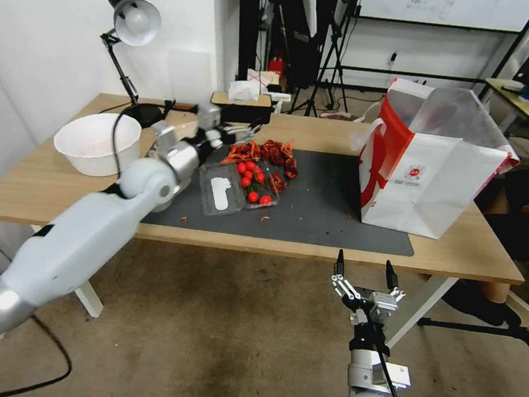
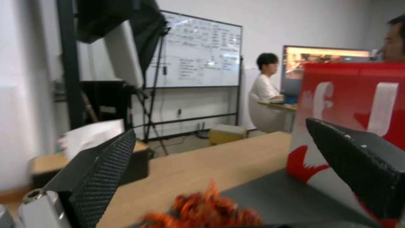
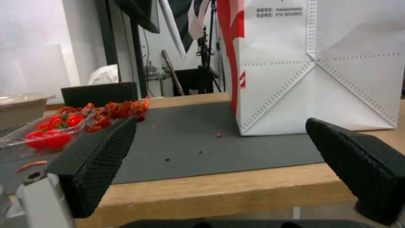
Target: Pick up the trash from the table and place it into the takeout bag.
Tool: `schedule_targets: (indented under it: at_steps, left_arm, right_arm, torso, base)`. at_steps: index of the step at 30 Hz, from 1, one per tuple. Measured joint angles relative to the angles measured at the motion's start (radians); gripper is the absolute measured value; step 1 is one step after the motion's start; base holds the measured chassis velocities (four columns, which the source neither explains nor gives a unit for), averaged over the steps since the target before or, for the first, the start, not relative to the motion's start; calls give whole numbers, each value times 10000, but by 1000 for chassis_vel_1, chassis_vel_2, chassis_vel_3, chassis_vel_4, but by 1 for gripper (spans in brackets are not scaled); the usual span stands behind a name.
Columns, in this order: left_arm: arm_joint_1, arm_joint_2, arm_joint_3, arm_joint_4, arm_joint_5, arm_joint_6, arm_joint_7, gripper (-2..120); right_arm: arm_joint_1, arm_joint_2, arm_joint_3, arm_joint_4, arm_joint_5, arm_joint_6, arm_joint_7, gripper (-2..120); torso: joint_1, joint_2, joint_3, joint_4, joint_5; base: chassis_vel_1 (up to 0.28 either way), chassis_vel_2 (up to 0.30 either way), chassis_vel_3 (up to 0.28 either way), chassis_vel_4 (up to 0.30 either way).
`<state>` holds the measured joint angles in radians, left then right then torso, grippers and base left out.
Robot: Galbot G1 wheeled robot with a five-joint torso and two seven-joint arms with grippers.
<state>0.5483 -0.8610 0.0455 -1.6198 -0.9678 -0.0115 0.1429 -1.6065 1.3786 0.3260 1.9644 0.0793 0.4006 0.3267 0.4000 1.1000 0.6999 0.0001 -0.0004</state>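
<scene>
The trash on the table (image 1: 41, 183) is a heap of red food scraps (image 1: 268, 155) and a clear plastic tray (image 1: 240, 187) holding red cherry tomatoes, both on the dark grey mat (image 1: 325, 210). The white and red takeout bag (image 1: 427, 189) stands upright at the mat's right end, its mouth open. My left gripper (image 1: 246, 131) hovers open and empty high above the mat, short of the scraps (image 2: 202, 212) and to their left, with the bag (image 2: 350, 95) off to the right. My right gripper (image 1: 364, 259) is open just in front of the table's front edge, a little higher than the mat, with the bag (image 3: 316, 63) ahead of it and the scraps (image 3: 122, 109) and tomato tray (image 3: 46, 133) off to one side.
A large white bowl (image 1: 98, 143) sits at the table's left end. A desk lamp (image 1: 131, 23) and a tissue box (image 1: 242, 106) stand along the back edge. Small crumbs dot the mat. Tripods, a whiteboard and desks fill the room behind.
</scene>
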Motion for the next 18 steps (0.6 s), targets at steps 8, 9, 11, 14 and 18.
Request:
schedule_targets:
  at_steps: [8, 9, 11, 14, 18]
  left_arm:
    - [2361, 472, -1911, -1209, 529, -238, -340, 100]
    - [2744, 517, -2193, -1366, 649, -300, -371, 100]
    - [3100, 549, -2448, -1499, 785, -359, -379, 100]
    - [4071, 560, -3044, -1735, 1093, -494, -377, 100]
    - [5254, 358, -3851, -2017, 1437, -671, -354, 100]
  right_arm:
    - [5, -16, -57, -74, -2, 34, -3, 100]
    - [8, -18, -64, -83, -2, 40, -4, 100]
    - [8, -19, -72, -91, -2, 49, -3, 100]
    - [6, -27, -80, -108, -2, 73, -4, 100]
    - [6, -33, -94, -149, -2, 97, -5, 100]
  torso:
    - [0, -1, -1, -1, 4]
    - [-1, -1, 0, -2, 2]
    - [-1, -1, -1, -5, 6]
    - [-1, -1, -1, -1, 3]
    - [-1, -1, 0, 0, 3]
  base:
    - [0, 0, 0, 0]
    - [0, 0, 0, 0]
    - [0, 0, 0, 0]
    - [0, 0, 0, 0]
    - [0, 0, 0, 0]
